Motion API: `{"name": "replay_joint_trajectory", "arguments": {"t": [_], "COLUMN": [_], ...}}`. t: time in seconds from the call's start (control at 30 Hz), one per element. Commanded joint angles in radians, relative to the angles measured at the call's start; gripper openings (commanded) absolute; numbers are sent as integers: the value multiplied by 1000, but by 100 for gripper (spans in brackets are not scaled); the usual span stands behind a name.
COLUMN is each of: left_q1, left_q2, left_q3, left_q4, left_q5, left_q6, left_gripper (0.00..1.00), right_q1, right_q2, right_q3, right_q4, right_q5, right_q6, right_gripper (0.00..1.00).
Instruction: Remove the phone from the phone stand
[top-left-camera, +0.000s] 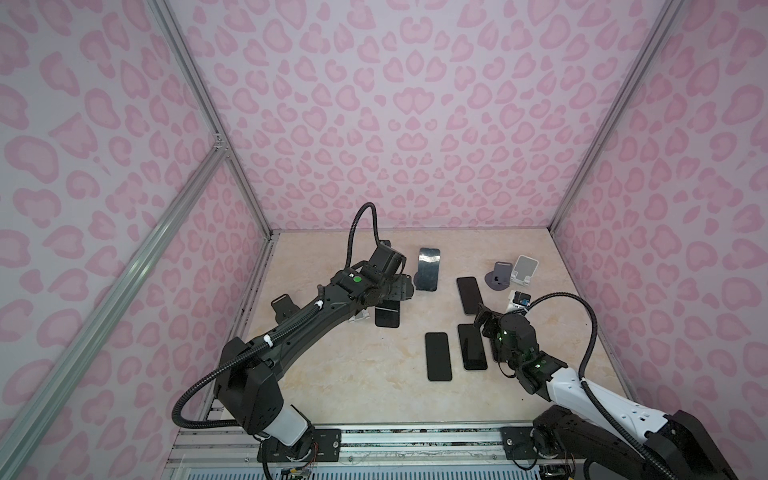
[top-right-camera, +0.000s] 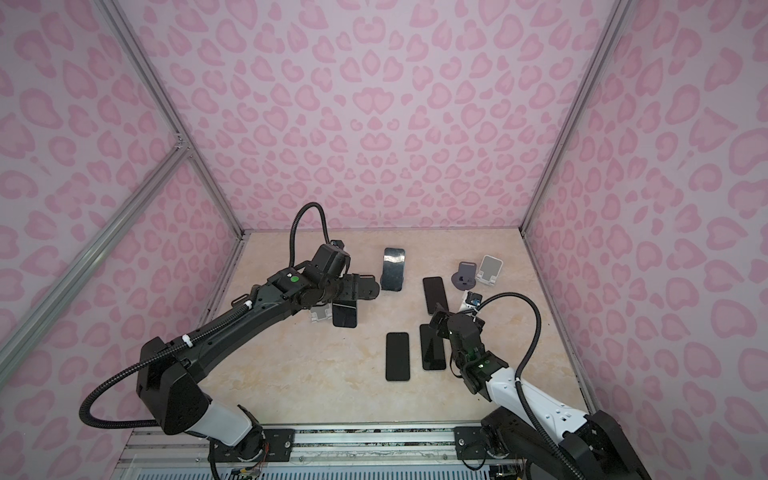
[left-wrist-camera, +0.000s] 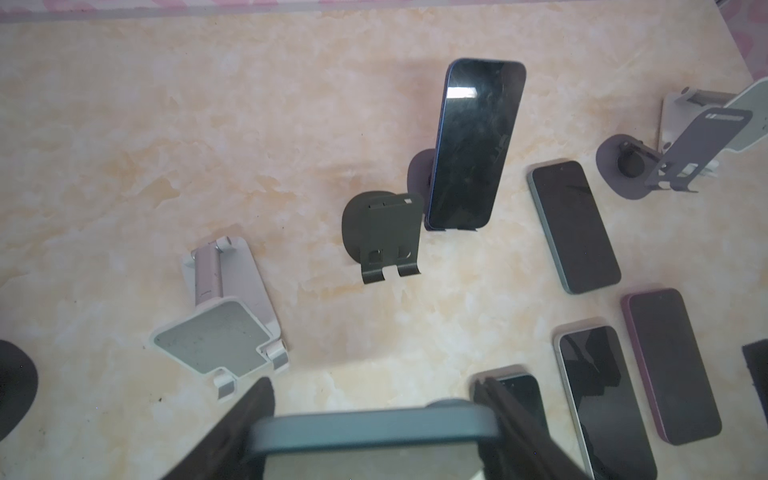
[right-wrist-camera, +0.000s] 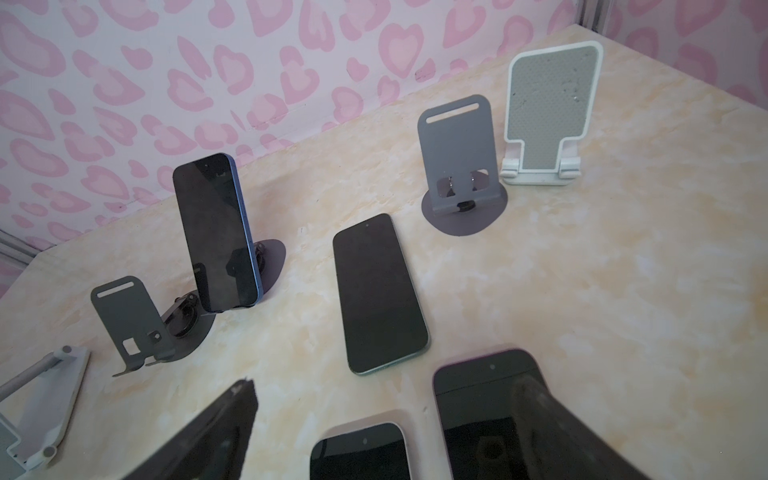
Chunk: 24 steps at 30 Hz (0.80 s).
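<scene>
Over the marbled tabletop, the left gripper is clenching a teal-edged phone across its width, holding it just beside the empty white stand. The right gripper is hanging spread wide and empty above the flat-lying phones. A blue phone is leaning on its round purple stand. The pinch is sitting near the phone's top end only, so the slick case is probably risking a slip or swing. Lowering it carelessly could be tipping the dark stand or landing it on a lying phone.
</scene>
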Motion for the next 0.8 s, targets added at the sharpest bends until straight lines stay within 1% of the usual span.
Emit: {"name": "replay_joint_trajectory", "arguments": {"t": [0.0, 0.17, 0.47, 0.77], "left_q1": [-15, -51, -134, -174], "left_q2": [-29, -40, 0, 84], "left_q3": [-51, -120, -210, -209], "left_q4": [16, 27, 69, 72], "left_q5": [17, 27, 94, 135], "left_q6": [-54, -122, -258, -289], "left_gripper": [58, 58, 57, 56], "right_q1": [-1, 0, 0, -1], "right_q2": [5, 12, 1, -9], "right_q3": [4, 6, 6, 7], "right_q4": [14, 16, 4, -2], "right_q5": [2, -6, -14, -10], "right_q6": [-4, -3, -1, -7], "right_gripper": [98, 98, 98, 98]}}
